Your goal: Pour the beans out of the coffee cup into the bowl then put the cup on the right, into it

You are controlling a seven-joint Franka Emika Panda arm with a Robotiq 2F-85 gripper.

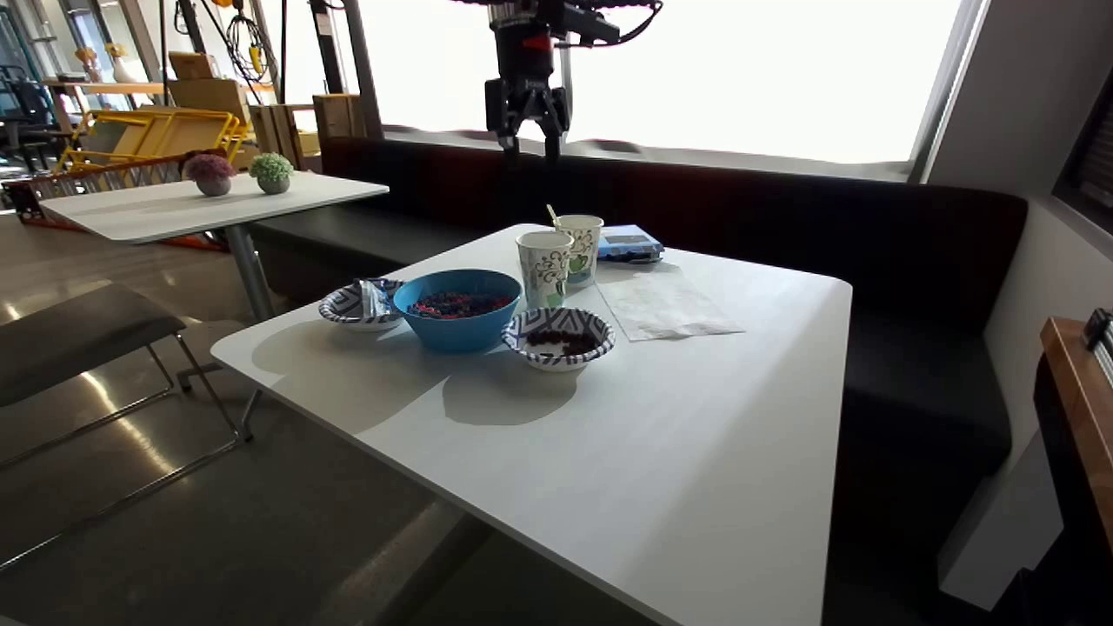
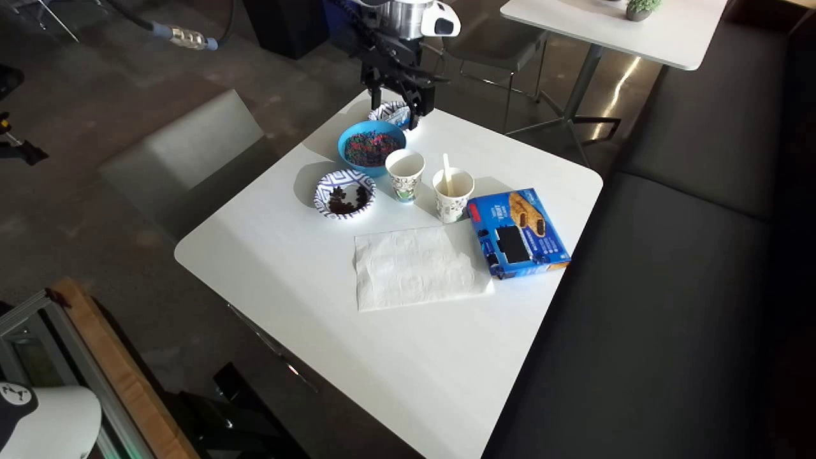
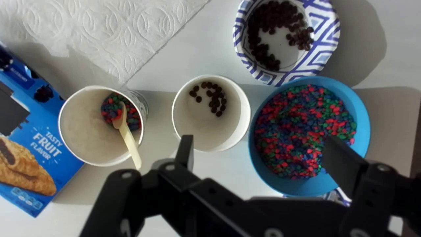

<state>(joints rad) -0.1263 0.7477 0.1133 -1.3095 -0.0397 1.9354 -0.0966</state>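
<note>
coffee cup [image 3: 210, 126]: some beans [image 3: 216, 102]; patterned bowl [image 3: 279, 45]: more, count unclear.

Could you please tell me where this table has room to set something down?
In an exterior view, bare tabletop lies below the paper towel and between the bean bowl and table's left corner. It's crowded around the blue bowl, bean cup, spoon cup and blue box.

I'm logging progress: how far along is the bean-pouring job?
Nothing looks surely done: dark beans lie in a patterned bowl but also in the bean cup. In hand: nothing; the end effector is open. Left: pouring, then nesting that cup and the spoon cup, standing apart.
</note>
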